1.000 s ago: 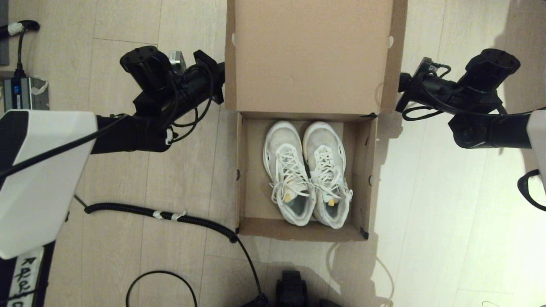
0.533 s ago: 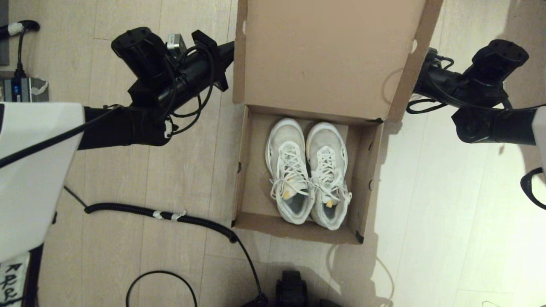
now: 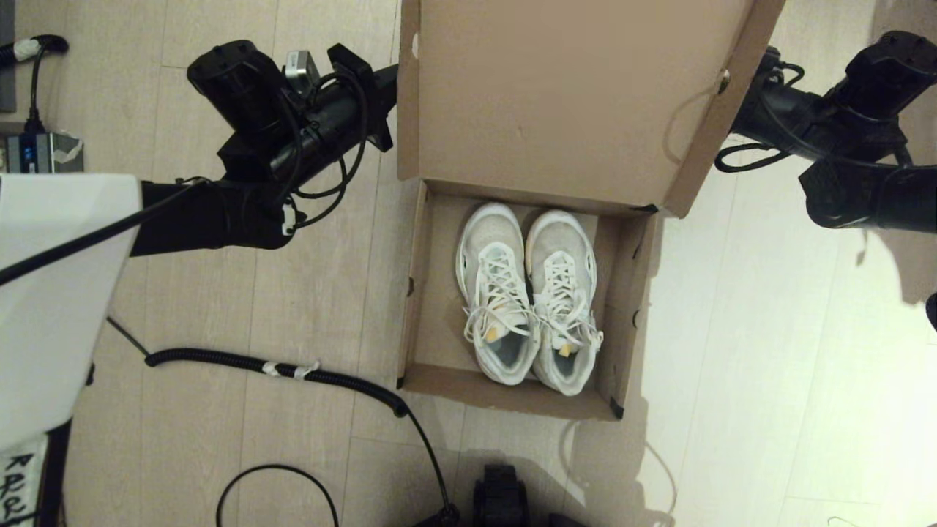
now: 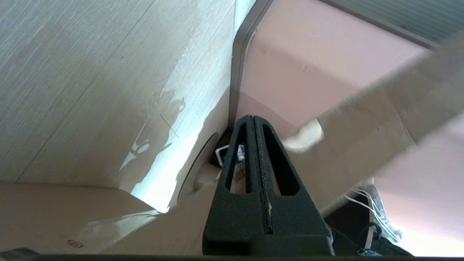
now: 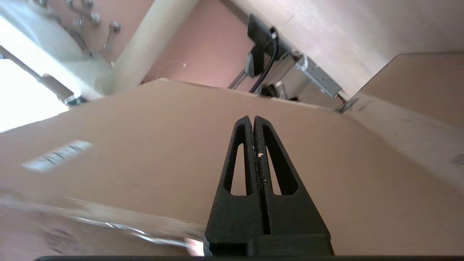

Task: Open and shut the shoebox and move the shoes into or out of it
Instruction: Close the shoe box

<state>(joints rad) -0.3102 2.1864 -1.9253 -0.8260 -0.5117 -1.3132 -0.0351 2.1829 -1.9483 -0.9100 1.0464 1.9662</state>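
The brown shoebox (image 3: 419, 293) stands open on the floor, and its hinged lid (image 3: 556, 95) is raised and leans over the far end. The white lace-up shoes (image 3: 523, 293) lie side by side inside it, toes away from me. My left gripper (image 4: 252, 117) is shut on nothing, its tips at the lid's left edge (image 4: 362, 145). My right gripper (image 5: 252, 117) is also shut and empty, and lies against the lid's outer face (image 5: 163, 145), which carries a white label (image 5: 54, 156). In the head view the lid hides both pairs of fingertips.
A black corrugated cable (image 3: 293, 369) and a thin loop of wire (image 3: 278, 483) lie on the wood floor to the box's left. A grey power unit (image 3: 40, 157) sits at the far left. The shoebox's corner (image 5: 417, 83) shows in the right wrist view.
The lid has swung further up and towards me, now skewed to the right. The right arm has risen with it, the left arm rose too, and the box shifted slightly.
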